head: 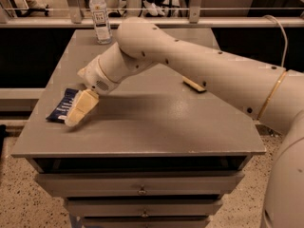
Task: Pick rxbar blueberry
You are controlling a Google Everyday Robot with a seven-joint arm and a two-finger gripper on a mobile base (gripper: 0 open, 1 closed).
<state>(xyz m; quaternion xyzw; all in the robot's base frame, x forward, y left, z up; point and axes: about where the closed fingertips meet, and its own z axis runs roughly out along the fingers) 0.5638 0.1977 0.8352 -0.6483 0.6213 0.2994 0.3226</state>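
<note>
The gripper (80, 109) is low at the left of the grey surface (156, 127), overlapping the right edge of the rxbar blueberry (59, 107) lying flat there. It's open. A water bottle (99, 15) stands at the far edge.

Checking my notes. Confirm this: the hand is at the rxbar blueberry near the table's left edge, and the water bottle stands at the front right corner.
One part is wrong: the camera view shows the water bottle at the back left corner of the table. The hand is at the rxbar blueberry near the left edge.
</note>
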